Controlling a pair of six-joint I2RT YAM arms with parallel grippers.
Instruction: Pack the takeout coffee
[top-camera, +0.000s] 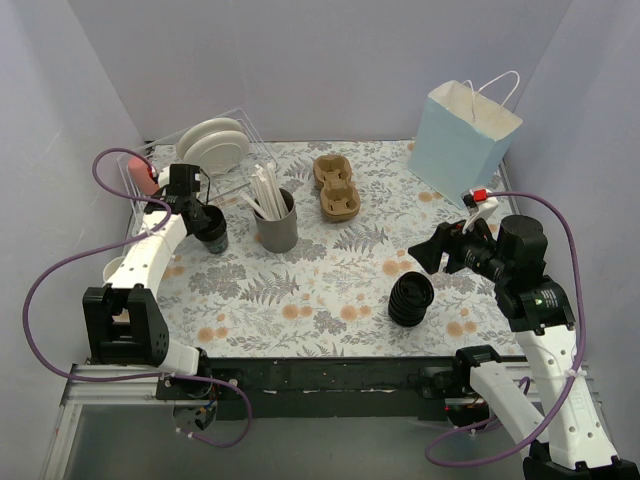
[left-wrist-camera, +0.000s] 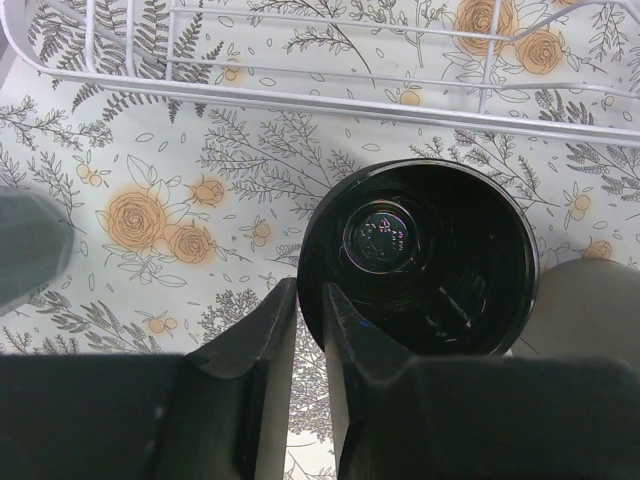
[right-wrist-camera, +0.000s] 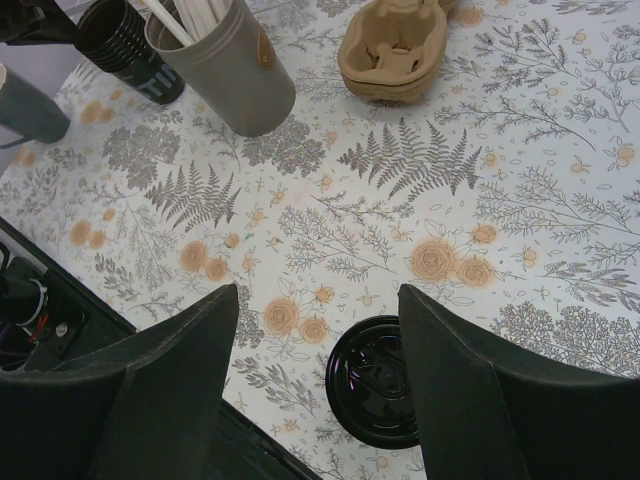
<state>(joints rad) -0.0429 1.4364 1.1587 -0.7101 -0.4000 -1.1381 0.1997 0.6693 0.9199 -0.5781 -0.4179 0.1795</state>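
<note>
No black cup with a lid on it shows in any view. A lidless black cup (top-camera: 212, 228) stands by the wire rack; the left wrist view looks straight down into it (left-wrist-camera: 420, 255). My left gripper (top-camera: 196, 212) (left-wrist-camera: 310, 300) is closing on this cup's rim, one finger inside and one outside. The cup also shows in the right wrist view (right-wrist-camera: 125, 45). The ribbed stack of black lids (top-camera: 410, 300) (right-wrist-camera: 375, 385) stands at the front right. My right gripper (top-camera: 428, 252) (right-wrist-camera: 318, 300) is open and empty, hovering above and just behind the stack.
A grey cup of white stirrers (top-camera: 277, 222) (right-wrist-camera: 225, 65) stands right of the lidless cup. Brown pulp cup carriers (top-camera: 337, 187) (right-wrist-camera: 392, 45) lie behind the middle. A light blue paper bag (top-camera: 463, 140) stands at the back right. A wire rack (top-camera: 140, 190) (left-wrist-camera: 300, 95) with white plates (top-camera: 212, 145) fills the back left.
</note>
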